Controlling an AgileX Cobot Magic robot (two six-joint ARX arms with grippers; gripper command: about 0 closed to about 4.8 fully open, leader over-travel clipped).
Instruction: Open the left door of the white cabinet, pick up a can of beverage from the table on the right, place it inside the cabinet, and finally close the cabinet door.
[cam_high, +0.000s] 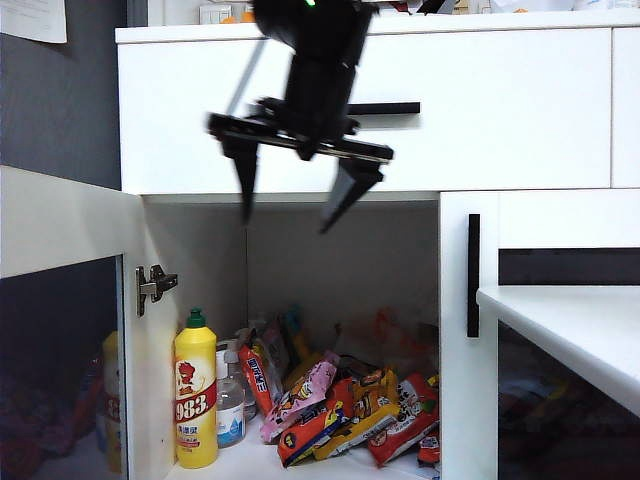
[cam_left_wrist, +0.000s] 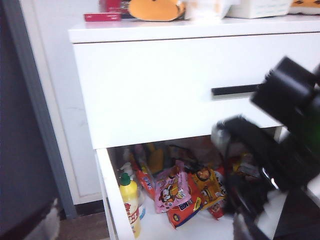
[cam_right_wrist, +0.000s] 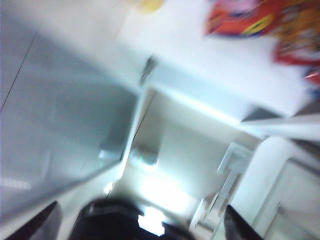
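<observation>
**Left door open, right pincer spread wide in front of the cabinet**

The cabinet fills the exterior view. Its left door stands swung out on the left, and a metal hinge shows on the side panel. The right door is closed, its black handle upright along its left edge.

The open compartment holds a yellow bottle with a green cap at the front left. A small clear bottle stands just beside it, and a heap of snack packets lies to its right. The white counter juts in at the right edge of the view.

The right pincer hangs in front of the drawer, just below the drawer handle and above the open compartment. It points down, blurred, with its jaws wide apart and nothing between them. Its own wrist view is heavily smeared. There the two dark fingers sit far apart, and red packets show beyond them.

The left pincer is outside the exterior view, with its jaws wide open. Its wrist camera looks at the cabinet, the bottle and the packets. The right arm shows there as a dark blur.
</observation>
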